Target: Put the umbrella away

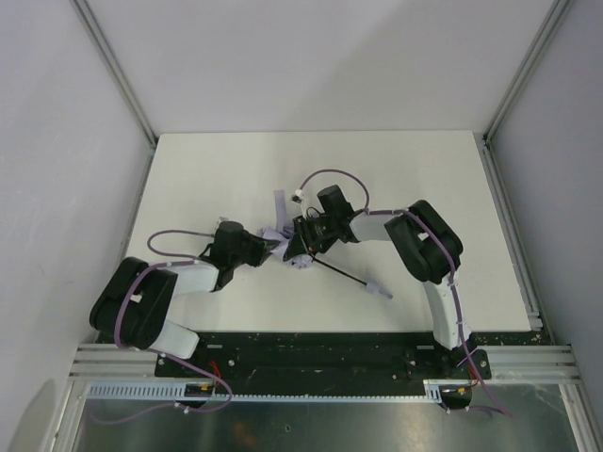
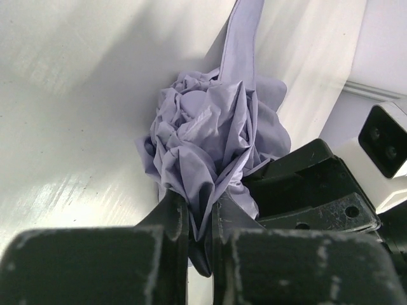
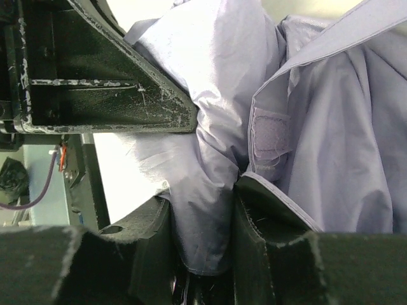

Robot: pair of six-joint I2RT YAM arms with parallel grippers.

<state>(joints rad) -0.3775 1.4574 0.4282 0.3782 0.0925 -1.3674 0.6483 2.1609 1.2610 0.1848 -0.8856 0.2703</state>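
Observation:
The umbrella [image 1: 290,249] lies mid-table, its pale lavender canopy [image 2: 210,127] crumpled into a bunch. Its thin black shaft [image 1: 341,272] runs down-right to the small lavender handle [image 1: 379,288]. A closure strap [image 1: 277,202] sticks out toward the far side. My left gripper [image 2: 200,203] comes in from the left and is shut on a hanging fold of canopy fabric. From the right, my right gripper [image 3: 200,210] is opening around another fold, beside the strap's velcro tab [image 3: 270,136]. Both grippers meet at the bunch [image 1: 283,247], their fingers almost touching.
The white table [image 1: 424,179] ends at grey walls with metal rails at the back corners. The right arm's elbow [image 1: 429,240] bulks above the table right of the umbrella. A black finger of the left gripper [image 3: 108,95] fills the right wrist view's upper left.

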